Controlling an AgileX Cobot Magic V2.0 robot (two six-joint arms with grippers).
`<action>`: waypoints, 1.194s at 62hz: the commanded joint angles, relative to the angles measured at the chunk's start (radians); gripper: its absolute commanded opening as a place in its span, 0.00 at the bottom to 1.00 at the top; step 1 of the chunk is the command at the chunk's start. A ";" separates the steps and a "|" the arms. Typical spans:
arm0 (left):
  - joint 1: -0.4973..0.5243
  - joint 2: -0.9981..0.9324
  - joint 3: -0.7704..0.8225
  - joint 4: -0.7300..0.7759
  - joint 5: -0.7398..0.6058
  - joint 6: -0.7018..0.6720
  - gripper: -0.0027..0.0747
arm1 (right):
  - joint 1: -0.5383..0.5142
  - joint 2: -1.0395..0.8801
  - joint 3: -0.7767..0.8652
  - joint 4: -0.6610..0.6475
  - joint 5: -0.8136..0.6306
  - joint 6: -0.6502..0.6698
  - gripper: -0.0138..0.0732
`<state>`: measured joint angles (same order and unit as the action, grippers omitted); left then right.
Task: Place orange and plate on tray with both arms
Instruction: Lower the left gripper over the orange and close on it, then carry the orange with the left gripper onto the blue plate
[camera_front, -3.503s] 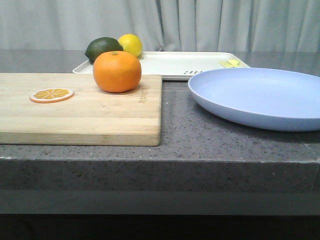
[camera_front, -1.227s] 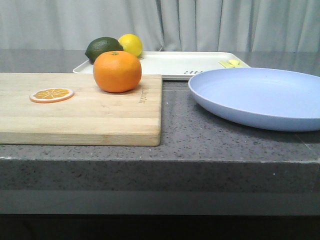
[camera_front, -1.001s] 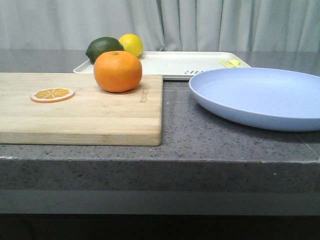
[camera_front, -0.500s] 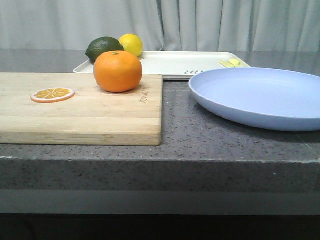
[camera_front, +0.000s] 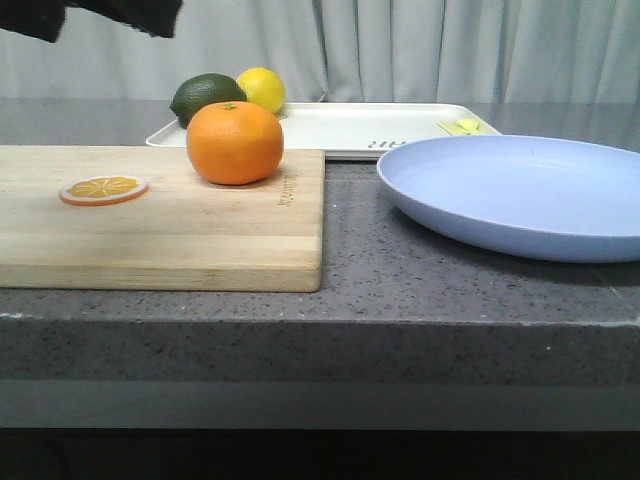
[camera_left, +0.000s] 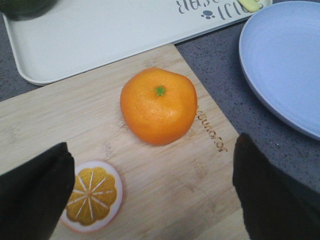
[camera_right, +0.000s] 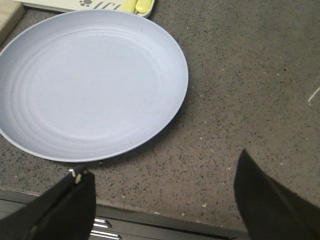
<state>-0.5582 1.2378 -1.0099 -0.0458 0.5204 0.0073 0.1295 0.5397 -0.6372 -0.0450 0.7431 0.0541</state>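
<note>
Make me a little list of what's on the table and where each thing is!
orange: on the board, untouched
slice: flat on the board
plate: on the counter, empty
tray: behind board and plate
lime and lemon: at the tray's far left corner
left end effector: open, above the orange
right end effector: open, near the plate

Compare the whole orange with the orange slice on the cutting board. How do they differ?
The orange is a full round fruit with a green stem dimple; the orange slice is a thin flat disc showing segments. The orange is much bigger and taller. Both share the colour and rest on the cutting board, apart.
</note>
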 joint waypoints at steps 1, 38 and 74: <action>-0.016 0.054 -0.092 0.010 -0.033 0.002 0.91 | 0.001 0.010 -0.026 -0.003 -0.051 -0.012 0.83; -0.031 0.418 -0.405 0.060 0.054 0.002 0.91 | 0.001 0.010 -0.026 -0.003 -0.045 -0.012 0.83; -0.031 0.469 -0.432 0.062 0.117 0.002 0.59 | 0.001 0.010 -0.026 -0.003 -0.040 -0.012 0.83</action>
<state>-0.5786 1.7558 -1.4063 0.0174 0.6752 0.0073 0.1295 0.5397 -0.6372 -0.0450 0.7636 0.0541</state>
